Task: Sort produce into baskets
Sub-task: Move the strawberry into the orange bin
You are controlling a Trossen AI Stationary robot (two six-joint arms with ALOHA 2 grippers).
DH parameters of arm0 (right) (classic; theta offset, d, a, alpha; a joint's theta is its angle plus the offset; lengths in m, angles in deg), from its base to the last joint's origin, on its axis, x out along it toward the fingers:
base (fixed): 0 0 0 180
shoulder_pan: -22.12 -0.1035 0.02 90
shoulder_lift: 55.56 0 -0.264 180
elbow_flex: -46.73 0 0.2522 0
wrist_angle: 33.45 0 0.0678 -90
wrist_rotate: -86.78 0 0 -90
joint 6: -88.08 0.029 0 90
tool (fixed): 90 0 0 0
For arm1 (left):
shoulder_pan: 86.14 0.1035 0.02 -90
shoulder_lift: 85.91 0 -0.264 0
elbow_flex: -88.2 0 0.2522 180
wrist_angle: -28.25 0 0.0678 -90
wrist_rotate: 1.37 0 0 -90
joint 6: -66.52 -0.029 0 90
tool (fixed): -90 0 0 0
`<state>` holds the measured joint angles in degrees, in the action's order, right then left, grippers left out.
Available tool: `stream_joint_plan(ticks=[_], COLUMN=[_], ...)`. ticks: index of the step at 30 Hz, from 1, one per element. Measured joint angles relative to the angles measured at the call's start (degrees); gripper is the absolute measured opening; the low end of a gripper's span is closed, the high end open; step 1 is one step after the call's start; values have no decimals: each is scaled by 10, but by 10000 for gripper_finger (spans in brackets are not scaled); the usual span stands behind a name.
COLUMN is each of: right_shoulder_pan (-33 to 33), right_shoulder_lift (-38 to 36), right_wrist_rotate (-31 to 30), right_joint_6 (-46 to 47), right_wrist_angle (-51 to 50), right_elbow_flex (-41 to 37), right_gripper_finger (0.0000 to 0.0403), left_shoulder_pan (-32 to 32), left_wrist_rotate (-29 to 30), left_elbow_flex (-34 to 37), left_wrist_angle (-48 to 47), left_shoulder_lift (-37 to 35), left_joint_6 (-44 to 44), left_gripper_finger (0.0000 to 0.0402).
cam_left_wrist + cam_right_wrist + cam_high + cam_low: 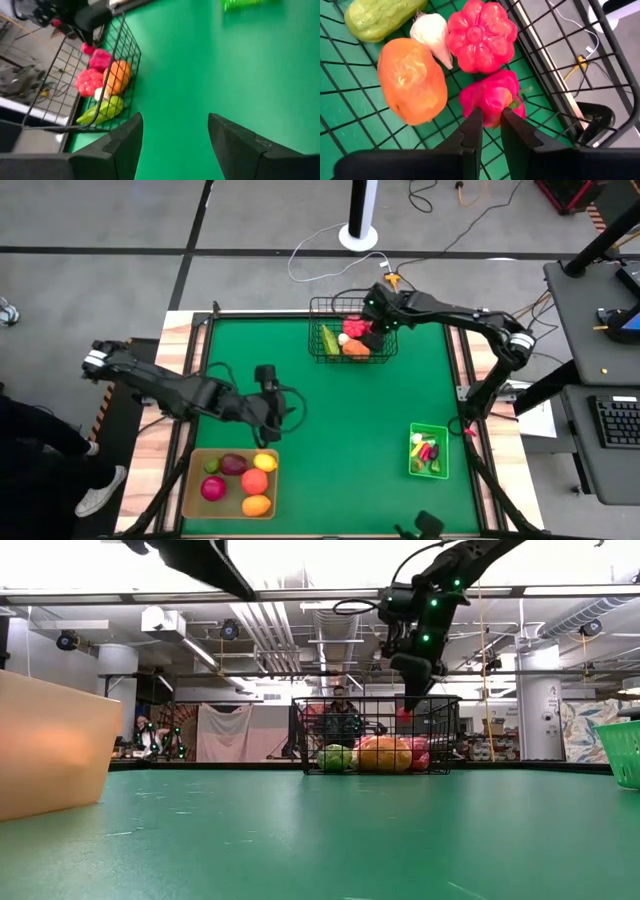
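While my right claw point(491, 125) hangs over the black wire basket point(322, 350) at the far edge of the green tabletop point(340, 420), its two fingers are pinched almost together, and I cannot tell for certain whether a small red piece point(404, 714) that the low view shows at their tips is gripped or only sits behind them. Below them lie the pieces already in the basket: a pink fruit point(492, 97) straight under the tips, a ribbed red pumpkin point(481, 35), an orange piece point(411, 80), a white garlic bulb point(434, 30) and a green gourd point(380, 17). If I am carrying something, the clean way to finish, I judge, is to stay centred inside the wire walls, come low enough that the piece will not bounce off the pink fruit and over the rim, then let go and rise straight up without catching the mesh. My left claw point(172, 145) waits spread and empty above bare tabletop near the tan tray point(192, 498), which holds round fruit in red, purple, yellow, orange and green. The small green bin point(444, 452) near the right edge holds a few small pieces.
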<state>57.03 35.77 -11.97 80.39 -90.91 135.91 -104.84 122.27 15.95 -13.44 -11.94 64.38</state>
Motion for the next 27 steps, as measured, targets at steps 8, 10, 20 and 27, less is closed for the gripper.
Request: stream_joint_plan(ticks=[8, 10, 20, 27], right_shoulder_pan=[-5, -21, -272, -399], right_shoulder_lift=[-47, -74, -110, -14], right_wrist_rotate=[38, 135, 173, 148], right_joint_6=[1, 5, 47, 47], right_wrist_angle=[-7, 8, 227, 436], right_elbow_flex=[0, -1, -11, -18], right_gripper_finger=[52, 52, 52, 52], left_shoulder_pan=[0, -1, -23, -56], left_wrist_rotate=[-6, -7, -43, -42], left_elbow_flex=[16, 5, -151, -185], left_wrist_angle=[16, -14, -347, -396], left_shoulder_lift=[-38, -38, -35, -40], left_joint_6=[50, 56, 251, 288], left_gripper_finger=[206, 206, 206, 206])
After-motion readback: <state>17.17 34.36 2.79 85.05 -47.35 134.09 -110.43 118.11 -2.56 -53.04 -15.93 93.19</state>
